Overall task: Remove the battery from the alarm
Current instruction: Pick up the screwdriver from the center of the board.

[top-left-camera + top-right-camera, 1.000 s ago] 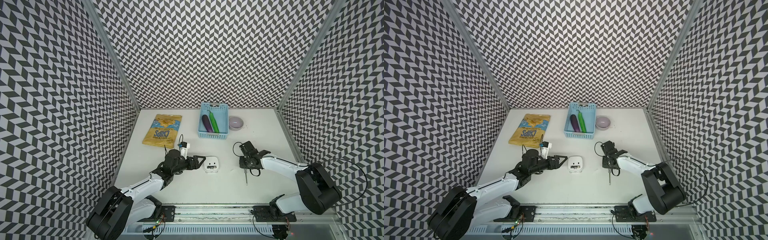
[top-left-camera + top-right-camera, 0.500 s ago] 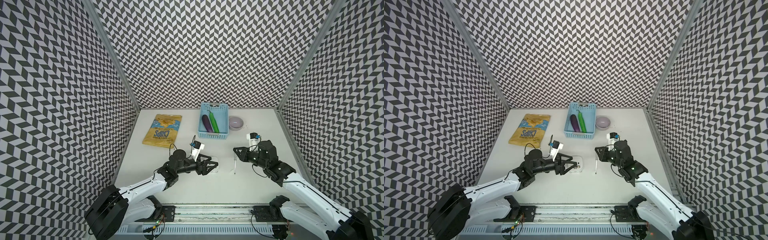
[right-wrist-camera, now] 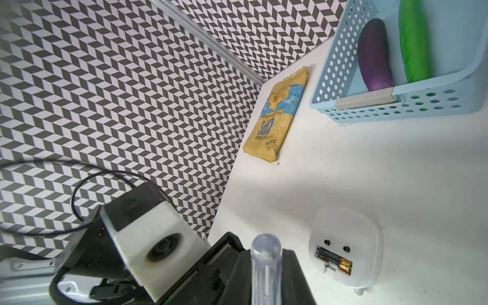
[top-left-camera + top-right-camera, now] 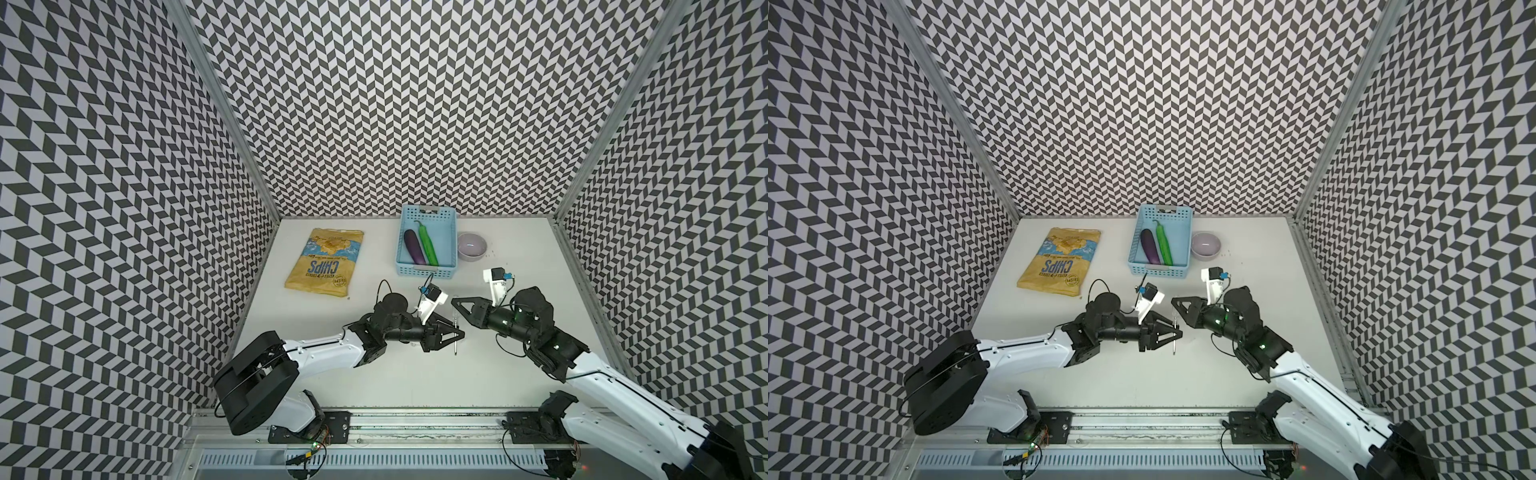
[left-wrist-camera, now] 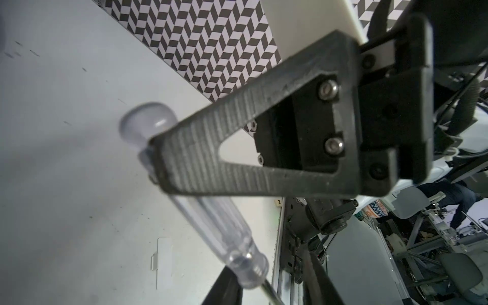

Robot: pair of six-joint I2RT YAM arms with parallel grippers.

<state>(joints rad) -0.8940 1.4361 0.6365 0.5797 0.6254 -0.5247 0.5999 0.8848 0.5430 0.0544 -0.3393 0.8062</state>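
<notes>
And the thin metal screwdriver with the clear plastic handle [image 4: 455,344] is now carried up off the white table [image 4: 415,386], where a second ago it was being worked at low by the right arm. Its handle is clamped in the right gripper [image 4: 455,301], as is plainly seen in the right wrist view. The big change is at the left gripper [image 4: 458,332]: spread wide half a second back, it is now drawn in narrow around the shaft, though whether the shaft is actually pinched cannot be told. The small white rounded-square alarm [image 3: 346,237] is found lying dial-down on the table, covered by the left arm in both top views. The black, gold-ended battery [image 3: 333,261] is seated in its open back compartment.
</notes>
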